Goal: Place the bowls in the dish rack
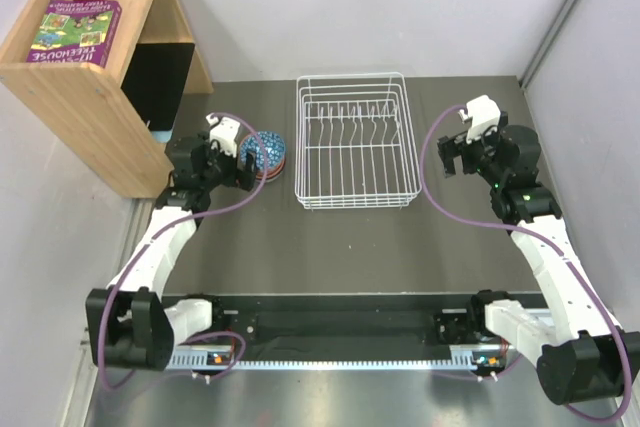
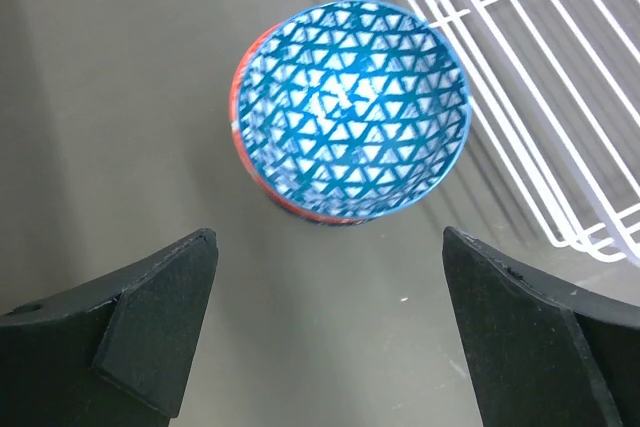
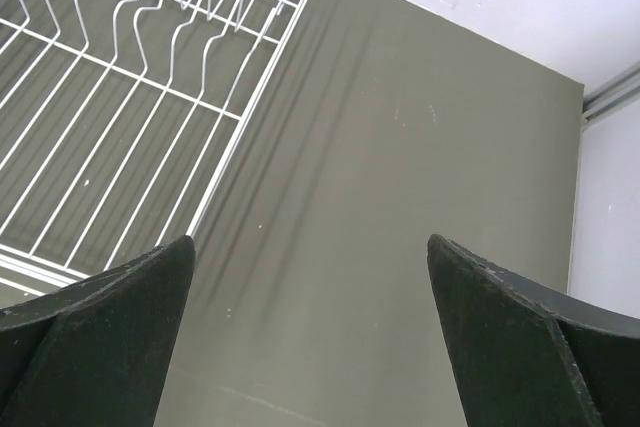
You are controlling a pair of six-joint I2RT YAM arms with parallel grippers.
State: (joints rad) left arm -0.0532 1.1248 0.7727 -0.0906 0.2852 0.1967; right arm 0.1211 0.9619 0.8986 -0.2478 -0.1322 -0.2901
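One stack of bowls [image 2: 350, 122] sits beside the dish rack [image 1: 352, 197]

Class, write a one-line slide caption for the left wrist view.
Open left gripper hovers over stacked bowls, blue-and-white on top, beside the white dish rack.

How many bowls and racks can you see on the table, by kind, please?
Bowls: 2 showing, a blue bowl stacked in a red bowl; any beneath are hidden.
Rack: 1
Total: 3
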